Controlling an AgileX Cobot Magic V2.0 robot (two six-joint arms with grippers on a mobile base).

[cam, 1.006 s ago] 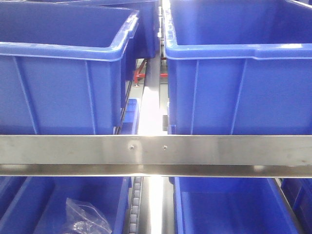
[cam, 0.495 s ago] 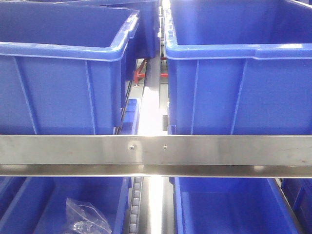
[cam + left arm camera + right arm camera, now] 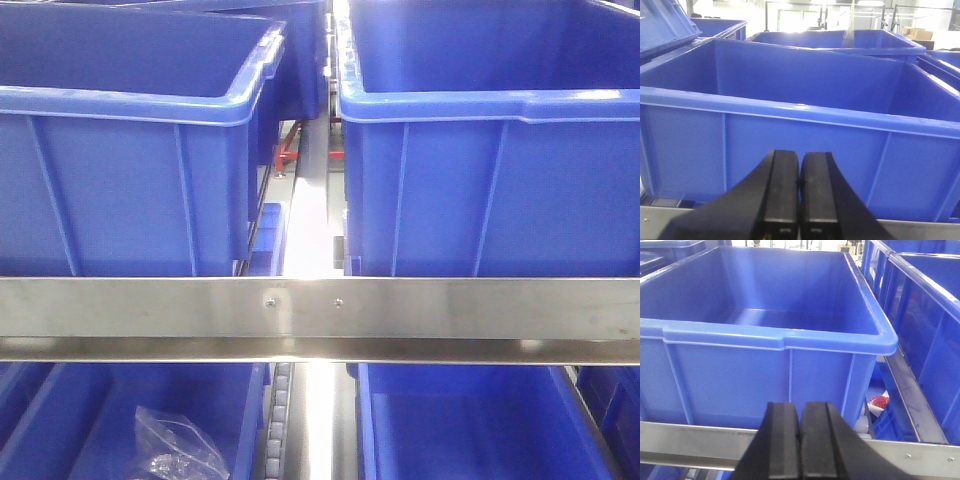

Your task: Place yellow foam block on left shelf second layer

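A: What sort of place was it?

B: A warehouse or stockroom, by the look of it. Large blue plastic bins point(image 3: 120, 180) sat in rows on steel racking, with a metal shelf rail point(image 3: 320, 308) across the front.

A: Anything else?

B: A roller track point(image 3: 280, 420) ran between the lower bins, one bin held a clear plastic bag point(image 3: 175, 445), and cardboard boxes point(image 3: 917, 34) stood far back under bright ceiling lighting.
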